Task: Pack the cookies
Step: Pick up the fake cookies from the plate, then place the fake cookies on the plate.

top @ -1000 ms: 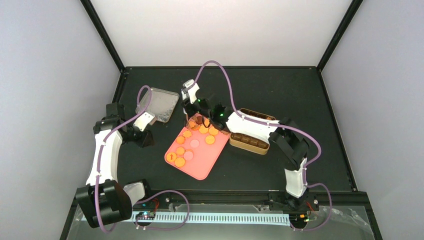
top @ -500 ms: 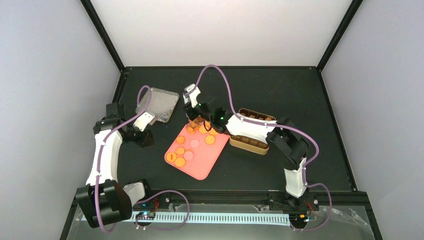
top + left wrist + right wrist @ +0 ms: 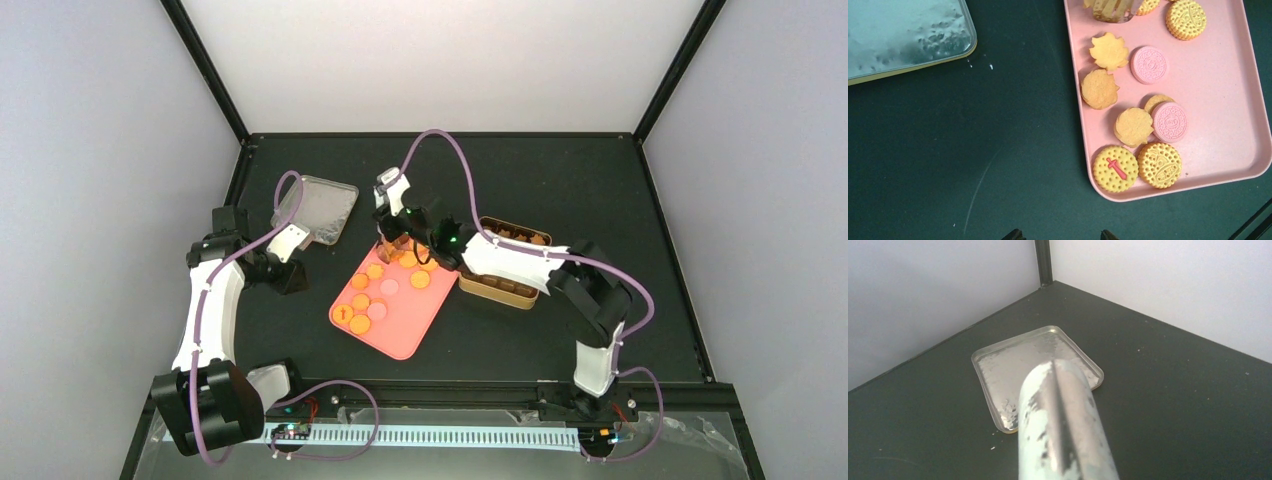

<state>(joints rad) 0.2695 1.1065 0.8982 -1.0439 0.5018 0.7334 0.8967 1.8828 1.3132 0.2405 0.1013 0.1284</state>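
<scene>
In the right wrist view a blurred silvery shape (image 3: 1060, 425) fills the lower middle, and I cannot tell if the right pincer (image 3: 393, 238), at the upper end of the pink tray (image 3: 405, 330), is clenched or released. The left pincer (image 3: 1059, 234), cut off at the bottom edge, is released, with nothing between its tips. The cookies (image 3: 1134, 126) lie flat on the tray: round yellow stamped ones, two pink, some leaf-shaped

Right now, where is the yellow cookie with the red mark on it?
In the left wrist view, the red-marked cookie sits in the bottom-left corner of the pink tray, beside a patterned yellow cookie and below a leaf-shaped cookie.
</scene>
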